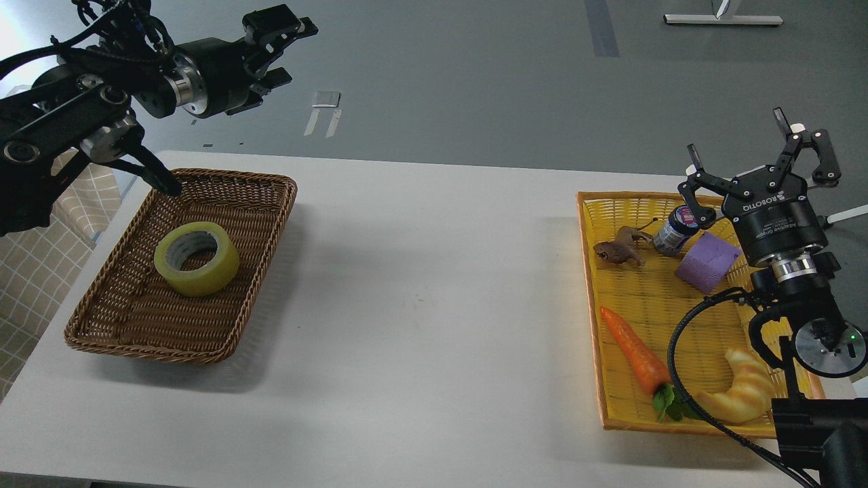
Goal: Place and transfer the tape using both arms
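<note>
The tape [196, 258], a yellow roll with a grey-white core, lies flat in the brown wicker basket [261, 224] at the left of the white table. My left gripper [290, 49] is raised high above and beyond the basket, well clear of the tape. Its fingers are spread and hold nothing. My right gripper [736, 132] stands upright at the far right, over the back corner of the yellow tray [591, 271]. It is open and empty.
The yellow tray holds a carrot [634, 352], a croissant [742, 396], a purple block [706, 263], a brown toy animal [617, 251] and a small bottle [673, 232]. A checked cloth [30, 285] hangs at the left table edge.
</note>
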You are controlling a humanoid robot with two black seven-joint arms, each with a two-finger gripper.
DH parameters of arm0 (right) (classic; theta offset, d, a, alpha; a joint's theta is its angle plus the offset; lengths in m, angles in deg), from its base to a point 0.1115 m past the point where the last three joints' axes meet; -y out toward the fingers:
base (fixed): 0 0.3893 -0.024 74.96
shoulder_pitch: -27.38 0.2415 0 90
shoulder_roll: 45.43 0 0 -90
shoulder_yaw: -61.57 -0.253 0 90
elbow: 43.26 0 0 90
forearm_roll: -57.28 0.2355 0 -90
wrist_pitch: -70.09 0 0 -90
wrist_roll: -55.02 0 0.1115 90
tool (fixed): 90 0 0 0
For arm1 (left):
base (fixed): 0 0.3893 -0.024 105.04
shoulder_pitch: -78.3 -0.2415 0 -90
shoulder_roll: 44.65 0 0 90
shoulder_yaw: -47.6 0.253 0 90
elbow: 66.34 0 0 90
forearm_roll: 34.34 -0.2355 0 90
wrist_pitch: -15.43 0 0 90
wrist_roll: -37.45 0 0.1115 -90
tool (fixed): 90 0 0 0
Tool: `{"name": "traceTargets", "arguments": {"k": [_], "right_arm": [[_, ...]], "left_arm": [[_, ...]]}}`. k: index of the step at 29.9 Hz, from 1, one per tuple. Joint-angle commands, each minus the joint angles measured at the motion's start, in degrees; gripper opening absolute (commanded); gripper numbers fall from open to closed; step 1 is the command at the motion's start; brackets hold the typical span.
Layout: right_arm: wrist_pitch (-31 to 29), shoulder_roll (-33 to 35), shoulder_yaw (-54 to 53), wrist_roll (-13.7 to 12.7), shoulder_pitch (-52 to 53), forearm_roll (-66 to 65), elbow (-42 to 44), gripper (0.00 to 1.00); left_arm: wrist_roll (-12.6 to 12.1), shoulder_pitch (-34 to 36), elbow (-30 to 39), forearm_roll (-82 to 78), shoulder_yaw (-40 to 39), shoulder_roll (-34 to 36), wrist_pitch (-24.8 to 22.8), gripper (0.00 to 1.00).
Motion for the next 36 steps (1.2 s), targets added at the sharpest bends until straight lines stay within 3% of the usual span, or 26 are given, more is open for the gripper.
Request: {"name": "traceTargets", "arguments": {"k": [1,8,16,24,36], "right_arm": [[0.00,0.01,0.00,-0.09,0.69,-0.03,-0.09,1.00],[0.00,2.91,0.09,-0.53,1.74,-0.03,0.09,1.00],[0.00,3.88,0.36,-0.70,4.55,-0.29,0.53,1.00],[0.00,4.49,0.53,-0.70,6.93,-0.29,1.05,1.00],[0.00,4.85,3.34,-0.70,13.51,-0.38,7.11,1.00]], "left_arm": [[0.00,-0.85,0.01,6.96,-2.61,-3.02,0.37,0.98],[0.00,-3.48,0.10,16.99,-7.26,-7.51,-0.33,0.98],[-0.09,-14.46,4.83,18.23,-23.51,-13.75,-6.04,0.98],[0.00,-22.11,7.65,18.23,-37.13,-20.69,-8.32,0.98],[0.09,-29.58,13.98,18.31,-45.15,-23.51,-10.84,0.98]]}}
